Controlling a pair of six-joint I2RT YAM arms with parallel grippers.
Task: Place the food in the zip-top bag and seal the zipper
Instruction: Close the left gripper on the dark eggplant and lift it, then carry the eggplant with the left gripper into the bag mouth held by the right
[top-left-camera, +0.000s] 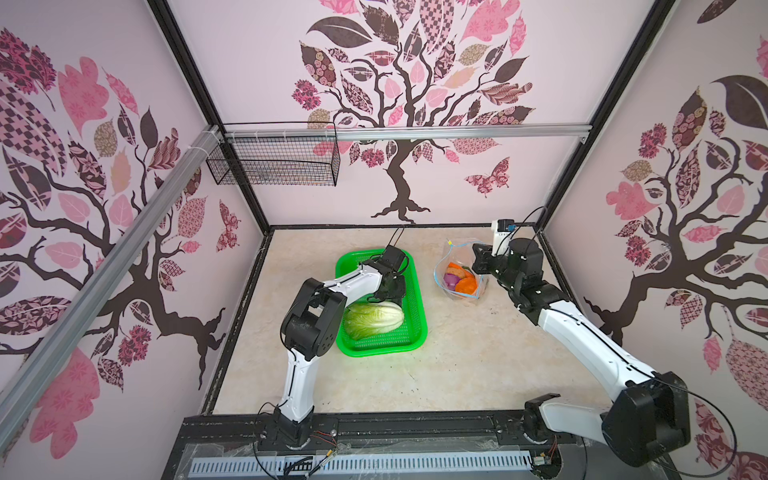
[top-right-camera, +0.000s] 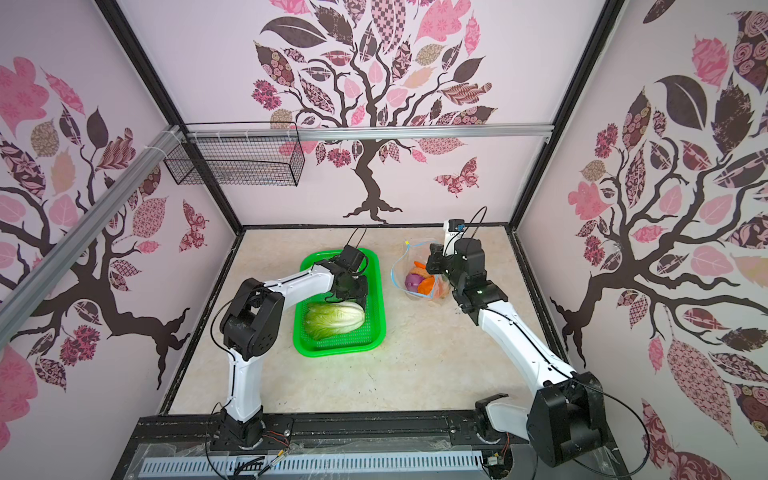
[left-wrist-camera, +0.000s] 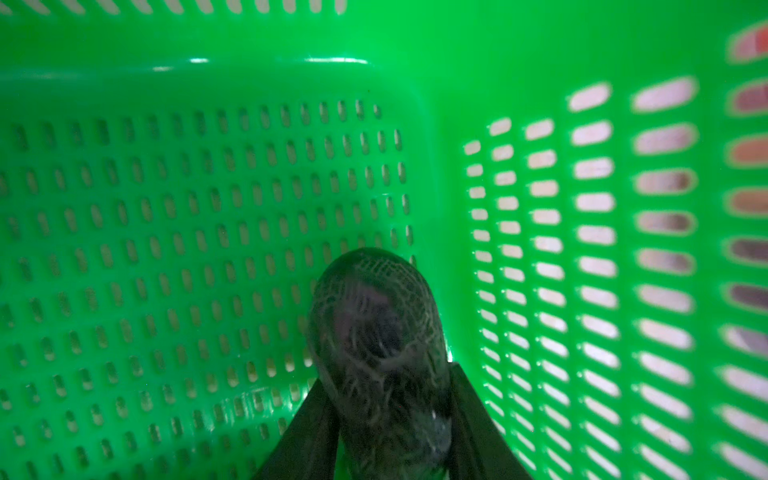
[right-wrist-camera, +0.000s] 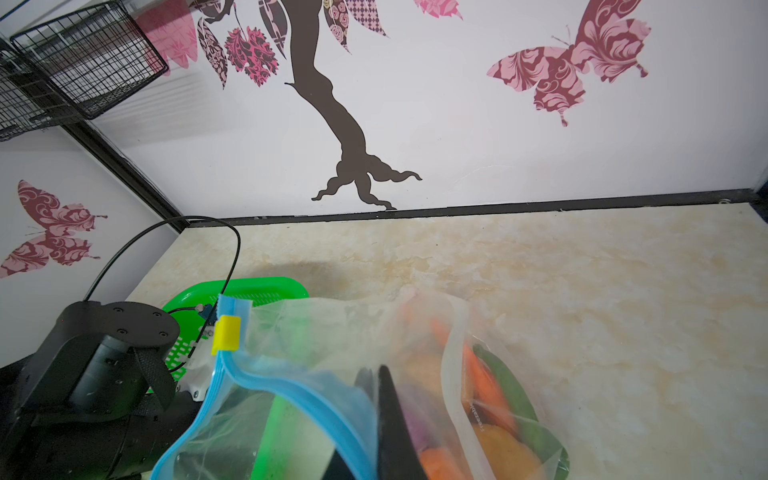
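A green-white cabbage (top-left-camera: 374, 324) (top-right-camera: 334, 320) lies in the green mesh basket (top-left-camera: 380, 351) (top-right-camera: 332, 352). My left gripper (left-wrist-camera: 388, 374) is down in the basket's far end (top-left-camera: 386, 293). Its fingers press both sides of a dark elongated piece (left-wrist-camera: 374, 316) resting on the basket floor. The clear zip-top bag (top-left-camera: 454, 249) (top-right-camera: 409, 257) stands to the right with its mouth open, holding an orange carrot (top-left-camera: 467, 284) and a purple onion (top-left-camera: 450, 278). My right gripper (right-wrist-camera: 380, 374) (top-left-camera: 478, 257) is shut on the bag's mouth edge beside the blue zipper (right-wrist-camera: 291, 386), whose yellow tab (right-wrist-camera: 226, 334) sits at the far end.
A black wire basket (top-left-camera: 274, 158) hangs on the back wall at the left, above the table. The basket's slotted side wall (left-wrist-camera: 602, 249) stands close beside the left gripper. Walls enclose the marbled tabletop (top-left-camera: 457, 365) on three sides.
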